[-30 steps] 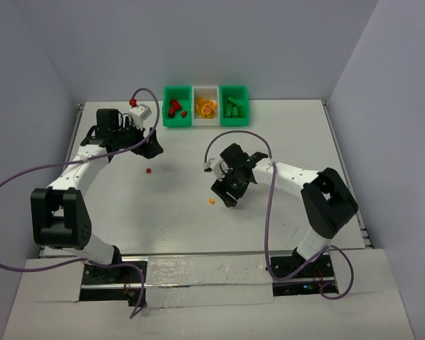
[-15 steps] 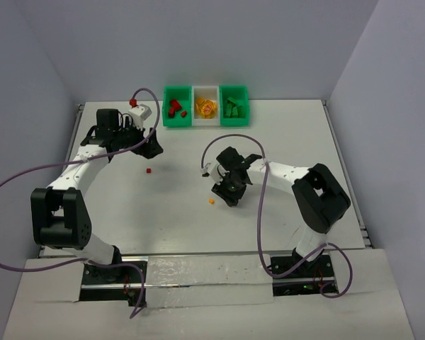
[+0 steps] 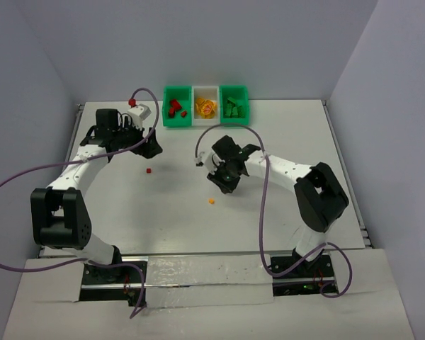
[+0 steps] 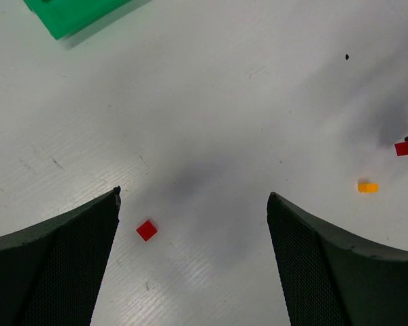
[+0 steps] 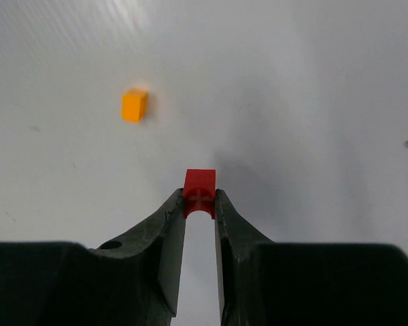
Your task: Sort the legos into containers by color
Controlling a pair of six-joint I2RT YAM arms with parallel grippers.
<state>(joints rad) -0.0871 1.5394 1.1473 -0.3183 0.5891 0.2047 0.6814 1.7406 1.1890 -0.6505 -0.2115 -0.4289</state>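
At mid-tabletop: the right claw [image 3: 220, 185] has a red brick [image 5: 199, 193] between its tips, over the bare white tabletop [image 3: 290, 134].
Right claw: pressed together on the red brick. Only the very ends of the two fingers pinch it, and most of the brick sticks out beyond them.
Brick height: whether it is already off the tabletop cannot be told.
Left claw: the left claw [image 3: 150, 149] is spread wide and holds nothing. It hangs near a small red brick [image 4: 147, 230] lying on the tabletop, without touching it.
Other loose piece: an orange brick [image 5: 134, 105] lies near the right claw, apart from it.
Bins: three joined bins stand at the far edge. The left green bin [image 3: 167, 106] holds red pieces, the white bin [image 3: 206, 88] holds yellow and orange ones, and the right green bin [image 3: 245, 106] holds green ones.
Step in hand: judged to be carrying the red brick to the left green bin.
Doing it well: the hold is shallow, so keep the pinch firm and move smoothly. Lift clear of the bin wall, centre over the red pieces away from the white bin beside it, and let go low so the brick does not bounce out.
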